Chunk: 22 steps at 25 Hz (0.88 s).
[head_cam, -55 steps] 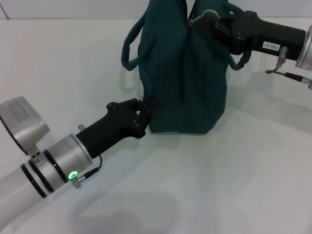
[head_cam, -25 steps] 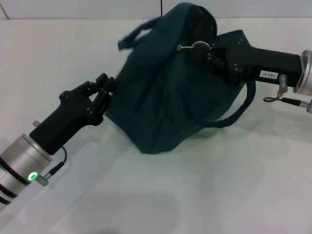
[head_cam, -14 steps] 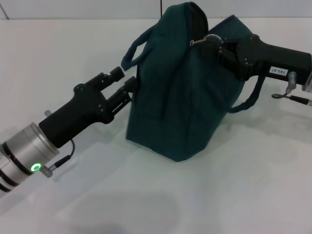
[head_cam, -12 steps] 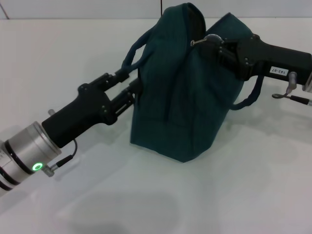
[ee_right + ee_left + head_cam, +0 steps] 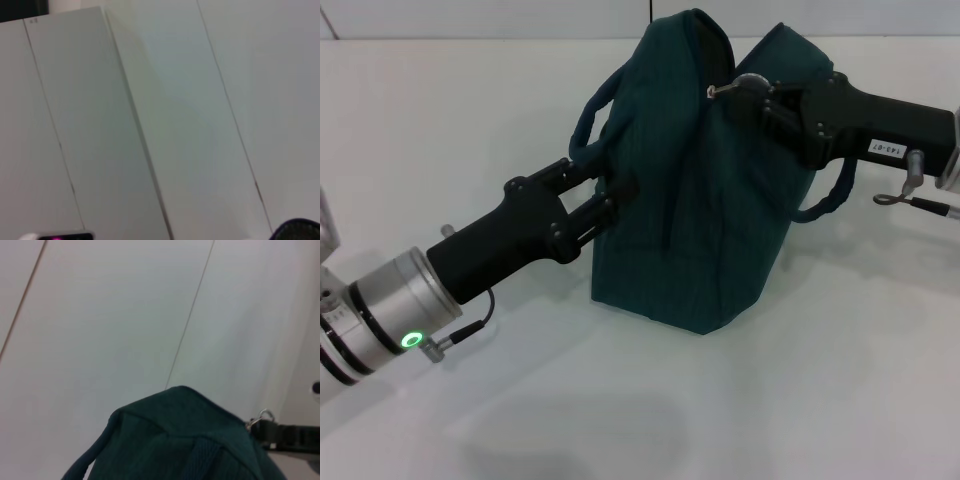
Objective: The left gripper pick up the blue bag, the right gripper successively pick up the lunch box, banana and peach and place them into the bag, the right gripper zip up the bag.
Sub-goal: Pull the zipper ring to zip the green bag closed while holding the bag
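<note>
Dark teal-blue fabric bag (image 5: 695,190): upright on white bench (image 5: 800,400), centre-rear, top partly open. Left end effector (image 5: 605,195): fingers apart, tips against bag's left side, just below looped handle (image 5: 588,115). Right end effector (image 5: 745,92): at bag's upper right, clamped on silver zip pull (image 5: 723,88). Second handle hangs below right end effector.

one blue bag (image 5: 695,200) with two carry handles stands on one white table (image 5: 820,380), and two black grippers, left (image 5: 605,195) and right (image 5: 752,92), are present.
</note>
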Tool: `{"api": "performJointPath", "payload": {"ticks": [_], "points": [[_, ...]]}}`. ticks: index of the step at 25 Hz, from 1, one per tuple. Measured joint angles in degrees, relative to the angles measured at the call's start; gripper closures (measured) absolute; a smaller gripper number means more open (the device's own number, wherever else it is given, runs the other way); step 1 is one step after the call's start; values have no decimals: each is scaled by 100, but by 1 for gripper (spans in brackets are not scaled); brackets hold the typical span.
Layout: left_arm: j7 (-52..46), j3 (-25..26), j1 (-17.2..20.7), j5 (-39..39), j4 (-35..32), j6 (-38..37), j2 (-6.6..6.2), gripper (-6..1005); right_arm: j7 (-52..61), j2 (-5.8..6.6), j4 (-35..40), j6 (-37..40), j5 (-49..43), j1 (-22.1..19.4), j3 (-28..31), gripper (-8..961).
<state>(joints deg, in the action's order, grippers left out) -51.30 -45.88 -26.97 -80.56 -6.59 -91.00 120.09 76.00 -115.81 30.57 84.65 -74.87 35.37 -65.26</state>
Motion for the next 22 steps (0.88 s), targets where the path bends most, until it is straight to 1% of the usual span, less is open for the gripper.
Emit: {"api": "performJointPath", "payload": {"ticks": [5,10,12,16,20,22], "points": [[11,0,-117,-4,61,269,30,494,0,-3,-17,98,0,24,-4,944],[-94,1,-149,-4,123,237,18,492,0,-3,-14,78,0,10,9,945],[-298,-27,-143,-6,99,129,-4,492,0,-1,-22,59,2,19,4,945],[-660,-174,-73,-9,-159,-166,-39,491,-16,5,-29,29,4,29,-4,945],[-567,-198,37,13,-289,-574,-26,490,-71,6,-36,20,2,24,-4,945],[-564,-180,59,71,-294,-669,-25,464,-78,6,-39,18,-3,26,-4,945]]}}
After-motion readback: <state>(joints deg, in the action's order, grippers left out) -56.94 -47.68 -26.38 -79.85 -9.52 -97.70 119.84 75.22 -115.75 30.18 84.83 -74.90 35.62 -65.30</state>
